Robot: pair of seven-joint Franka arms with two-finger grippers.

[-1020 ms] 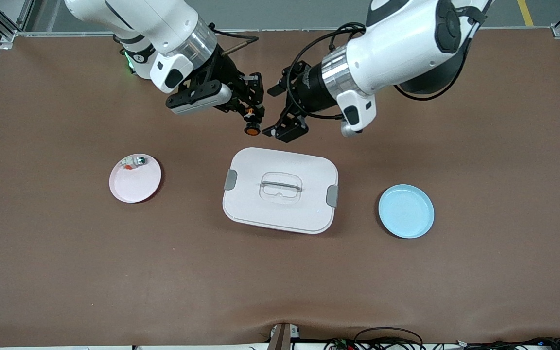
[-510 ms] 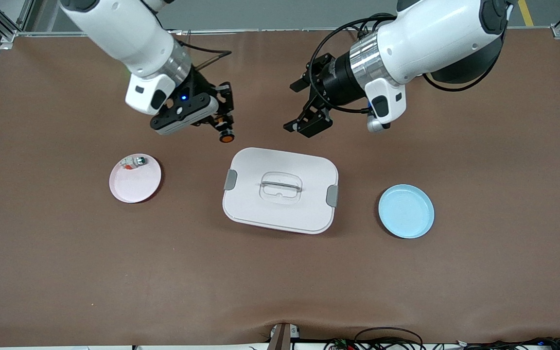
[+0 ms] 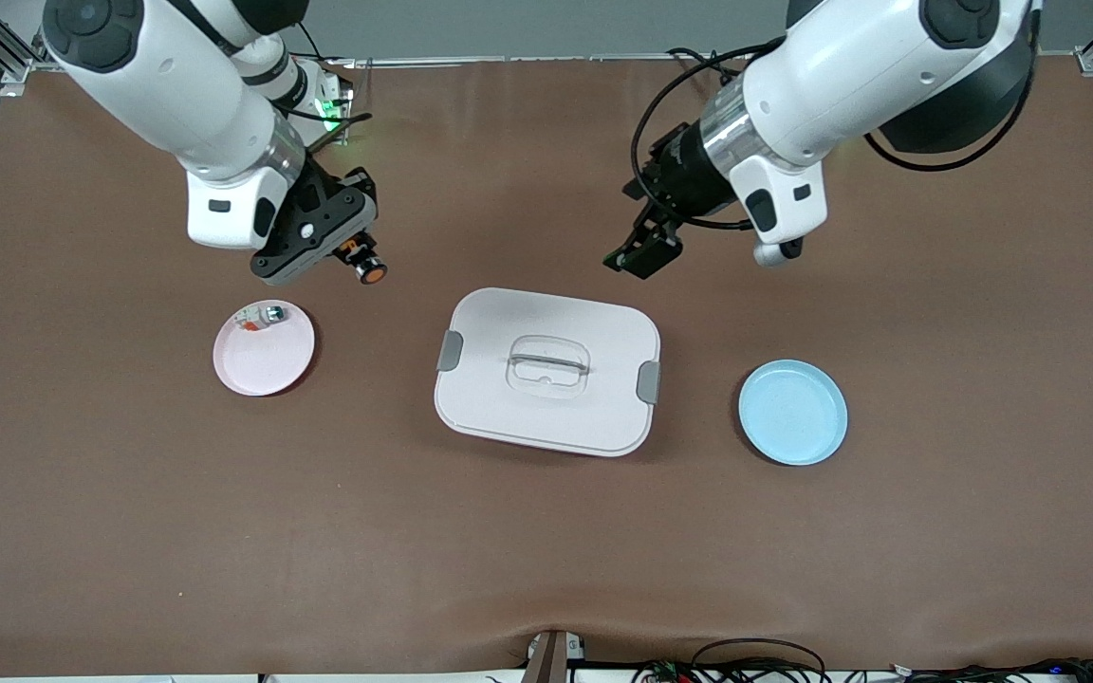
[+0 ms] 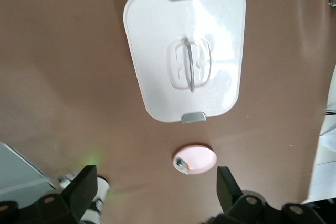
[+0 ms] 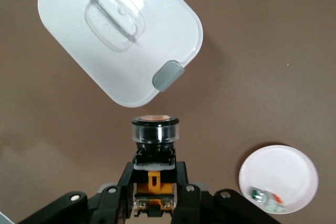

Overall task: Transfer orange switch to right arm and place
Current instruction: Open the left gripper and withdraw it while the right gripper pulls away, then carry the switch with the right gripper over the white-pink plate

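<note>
The orange switch (image 3: pixel 371 272), a small black-and-tan block with a round orange cap, sits in my right gripper (image 3: pixel 358 256), which is shut on it. That gripper hangs over bare table between the pink plate (image 3: pixel 267 365) and the white lidded box (image 3: pixel 546 398). In the right wrist view the switch (image 5: pixel 155 129) sticks out from between the black fingers (image 5: pixel 122 184), cap outward. My left gripper (image 3: pixel 642 256) is open and holds nothing, above the table near the box's corner toward the left arm's end. Its fingers (image 4: pixel 84 192) stand wide apart in the left wrist view.
The pink plate carries a small white-grey part (image 3: pixel 258 316) at its rim. A blue plate (image 3: pixel 793 413) lies toward the left arm's end. The box's lid has grey clips (image 3: pixel 450 350) and a clear handle (image 3: pixel 547 365).
My right arm has carried the switch away from the middle toward the pink plate. My left arm has drawn back toward its own end, still open.
</note>
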